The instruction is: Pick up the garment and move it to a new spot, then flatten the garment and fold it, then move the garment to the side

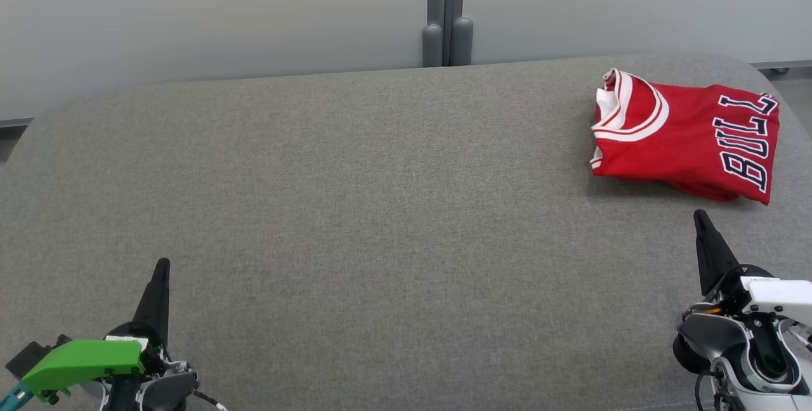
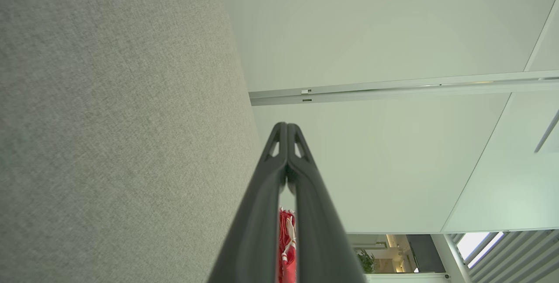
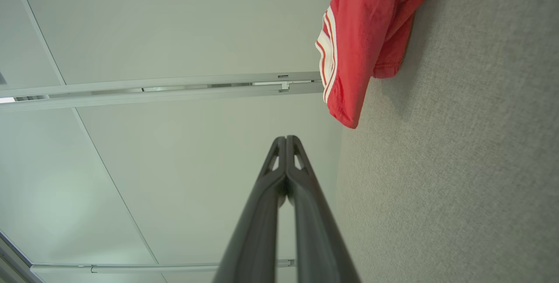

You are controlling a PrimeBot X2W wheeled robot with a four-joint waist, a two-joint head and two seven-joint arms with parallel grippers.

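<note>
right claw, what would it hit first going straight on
Probably the red Bulls jersey just ahead of the right claw, though its wrist view hints it could slip past toward the wall.

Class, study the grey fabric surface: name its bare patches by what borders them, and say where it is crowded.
The grey fabric surface lies bare across its whole left and middle, from the pale wall panels to the shut left gripper. Crowded: the far right, where the folded red jersey lies with the shut right gripper just before it.

Left pincer low left, closed, right pincer low right, closed, seemingly empty.
</note>
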